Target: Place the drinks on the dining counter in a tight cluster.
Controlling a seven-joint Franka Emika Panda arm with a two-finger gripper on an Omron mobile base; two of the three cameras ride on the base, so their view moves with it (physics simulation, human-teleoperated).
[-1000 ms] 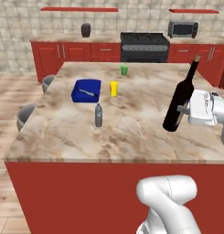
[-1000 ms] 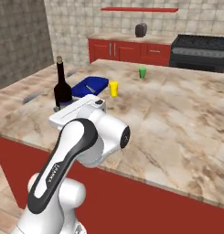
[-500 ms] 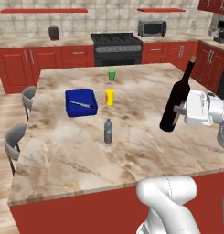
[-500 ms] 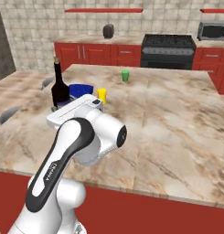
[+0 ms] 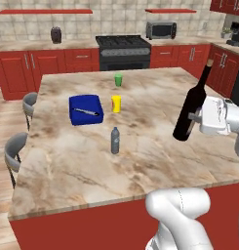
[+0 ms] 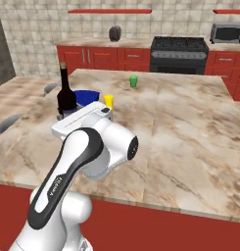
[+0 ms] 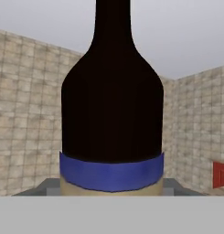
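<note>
A: Where the gripper [image 5: 193, 118] meets the wine bottle [image 5: 191, 108], what is the state of the grip?

B: The jaws are closed on the lower body of the wine bottle. The bottle is held clear of the dining counter [image 5: 155, 151], tilted, with its neck leaning to the right and away. In the hand view the dark bottle stands directly ahead of the camera, with a blue band across its label.

A: Where is the held bottle relative to the counter?

B: In the left base view it hangs over the right part of the marble top, well apart from the other items.

A: Locate the remaining drinks.

B: The small grey plastic bottle [image 5: 115, 140] stands upright on the counter, left of centre. The maroon can cannot be made out.

A: List the other items on the top.

B: A blue box [image 5: 85, 109] lies beyond the grey bottle and to its left, with a thin pale utensil on top. A yellow cup [image 5: 116, 103] stands just right of the box. A green cup [image 5: 118, 79] stands farther off, near the far edge.

A: And the surroundings?

B: Grey stools [image 5: 16, 149] sit at the left side of the counter. A black stove [image 5: 124, 51] and a microwave [image 5: 161, 30] stand along the far wall.
</note>
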